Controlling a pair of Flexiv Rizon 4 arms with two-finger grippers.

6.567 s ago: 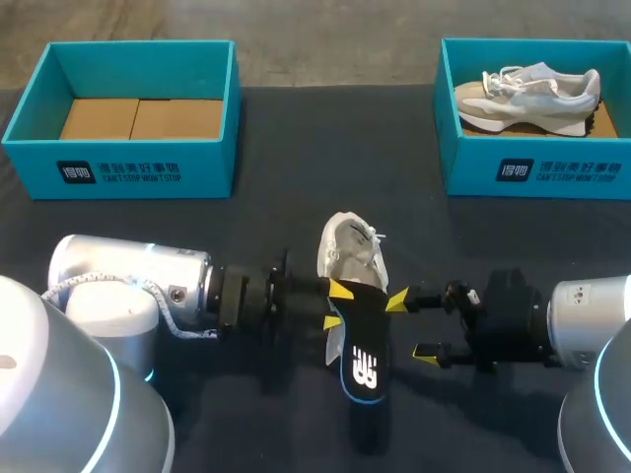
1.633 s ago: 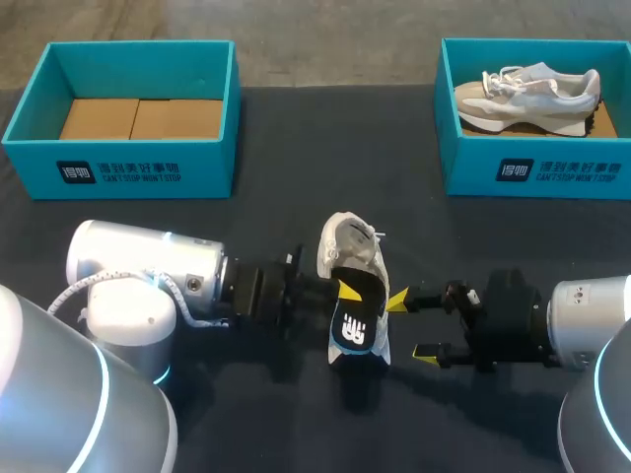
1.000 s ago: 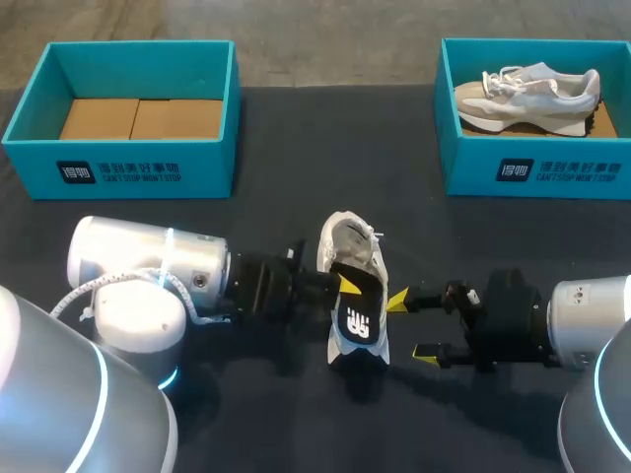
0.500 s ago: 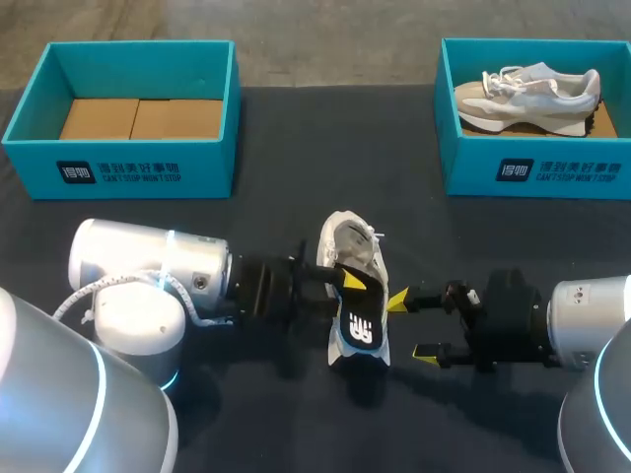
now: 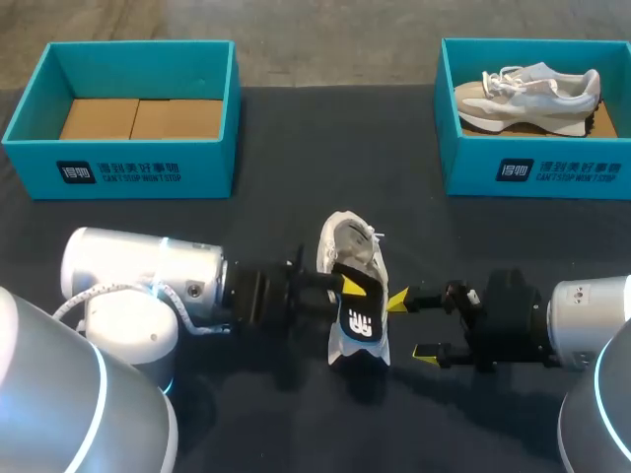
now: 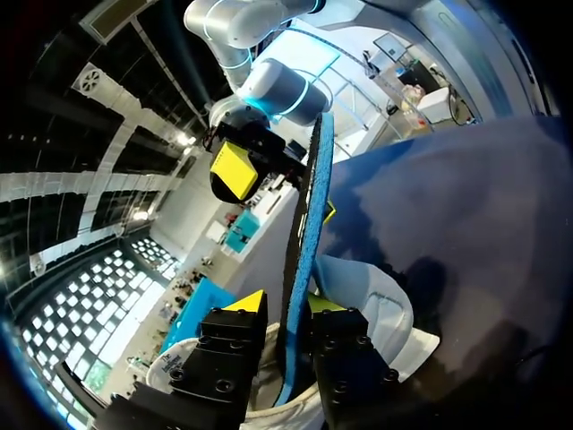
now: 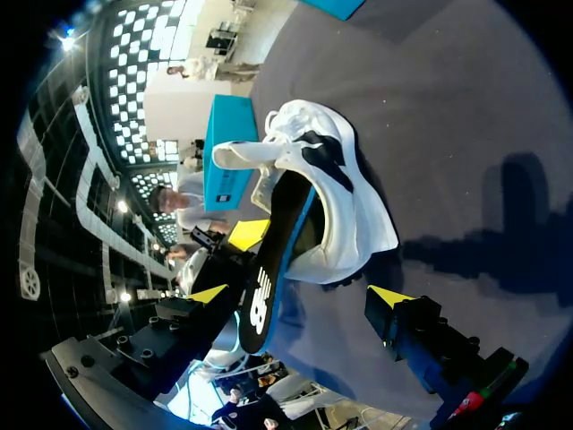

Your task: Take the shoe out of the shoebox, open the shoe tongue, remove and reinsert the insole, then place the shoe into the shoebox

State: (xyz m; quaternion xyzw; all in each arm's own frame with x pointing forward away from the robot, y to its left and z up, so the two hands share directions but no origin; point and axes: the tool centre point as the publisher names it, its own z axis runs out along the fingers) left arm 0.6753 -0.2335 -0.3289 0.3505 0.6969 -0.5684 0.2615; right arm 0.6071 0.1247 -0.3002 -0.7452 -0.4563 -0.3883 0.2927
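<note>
A white shoe (image 5: 347, 258) lies on the dark table's middle, its toe pointing away from me. A black insole (image 5: 358, 321) with a blue rim sticks out of its opening, tilted up toward me. My left gripper (image 5: 342, 289) comes in from the left at the shoe's collar. In the left wrist view the insole (image 6: 307, 215) stands edge-on between the left gripper's (image 6: 285, 305) fingers with a gap beside it, so that gripper is part open. My right gripper (image 5: 412, 326) stands wide open just right of the shoe. In the right wrist view the shoe (image 7: 345, 193) and insole (image 7: 267, 273) lie ahead of the right gripper (image 7: 300, 296).
An empty teal shoebox (image 5: 118, 163) with a cardboard floor stands at the back left. A second teal shoebox (image 5: 537, 172) at the back right holds another pale shoe (image 5: 527, 94). Dark tabletop (image 5: 325, 148) lies between the boxes and the shoe.
The left gripper's fingers have closed a little around the insole, which now rests lower in the shoe. The left arm has drawn back slightly to the left. The right arm has not moved.
</note>
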